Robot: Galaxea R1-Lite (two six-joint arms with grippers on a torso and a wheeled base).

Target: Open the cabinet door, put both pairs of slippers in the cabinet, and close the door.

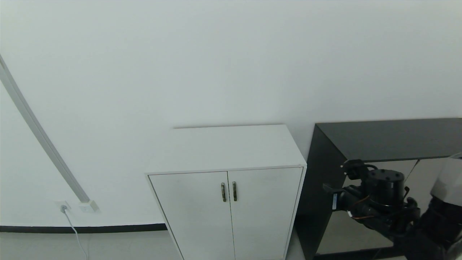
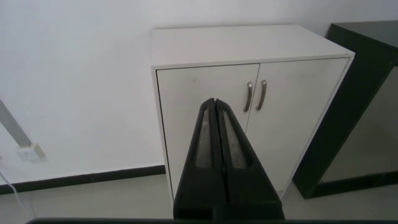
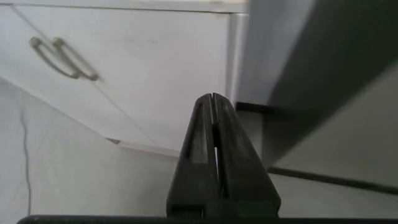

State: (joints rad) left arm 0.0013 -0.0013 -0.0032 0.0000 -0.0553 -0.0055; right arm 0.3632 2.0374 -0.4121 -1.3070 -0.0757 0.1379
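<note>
A white two-door cabinet stands against the wall with both doors closed and two metal handles side by side at the middle. The left wrist view looks at the cabinet from some way off, with my left gripper shut and empty in front of the left door. My right gripper is shut and empty, low near the cabinet's right door and its handles. The right arm hangs to the right of the cabinet, in front of the black-framed cabinet.
A black-framed cabinet stands right beside the white cabinet on its right, with a narrow gap between them. On the left wall there is a socket with a white cable and a slanted white conduit. Floor in front of the cabinet is bare.
</note>
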